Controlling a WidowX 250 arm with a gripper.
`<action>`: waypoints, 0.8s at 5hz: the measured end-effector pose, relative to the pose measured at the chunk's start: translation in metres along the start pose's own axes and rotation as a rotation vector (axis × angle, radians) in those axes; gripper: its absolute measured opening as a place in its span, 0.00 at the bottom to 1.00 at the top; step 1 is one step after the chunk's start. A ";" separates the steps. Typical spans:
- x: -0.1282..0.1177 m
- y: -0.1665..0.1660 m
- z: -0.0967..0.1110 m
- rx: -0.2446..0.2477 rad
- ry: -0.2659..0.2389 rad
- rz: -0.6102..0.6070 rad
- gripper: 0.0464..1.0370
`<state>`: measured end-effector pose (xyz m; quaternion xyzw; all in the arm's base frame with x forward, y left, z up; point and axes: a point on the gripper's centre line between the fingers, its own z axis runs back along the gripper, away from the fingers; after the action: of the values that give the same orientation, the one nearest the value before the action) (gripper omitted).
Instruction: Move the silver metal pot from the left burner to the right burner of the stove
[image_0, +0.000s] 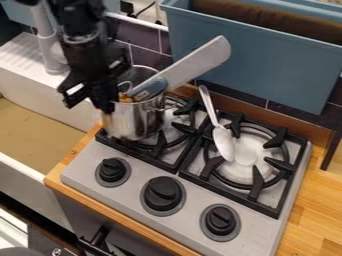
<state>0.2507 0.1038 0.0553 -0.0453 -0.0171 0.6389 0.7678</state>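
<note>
At the upper left, the gripper (88, 106) hangs beside the left side of a silver pot (141, 120), its fingers nearly closed. One of them is right at the pot's side; whether it touches the metal I cannot tell. The pot stands on the stove's left burner. A large pale grey blade-shaped utensil with a blue part (194, 64) leans out of it toward the upper right, and a small orange-brown thing (125, 97) shows inside. On the right burner lies a silver spoon (223, 141), bowl toward the front and handle toward the back.
The toy stove (127, 200) has black grates and three black knobs along its front. A white sink (50, 95) lies to the left with a grey-white tap (48, 47). Behind the stove hangs a blue bin (260, 55). Wooden counter (317, 215) runs along the right.
</note>
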 end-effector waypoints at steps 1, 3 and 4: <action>-0.006 0.006 0.010 0.012 0.019 -0.019 0.01; -0.033 0.014 0.034 0.014 0.083 -0.092 0.01; -0.059 0.019 0.031 -0.015 0.095 -0.124 0.01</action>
<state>0.2183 0.0509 0.0865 -0.0799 0.0118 0.5871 0.8054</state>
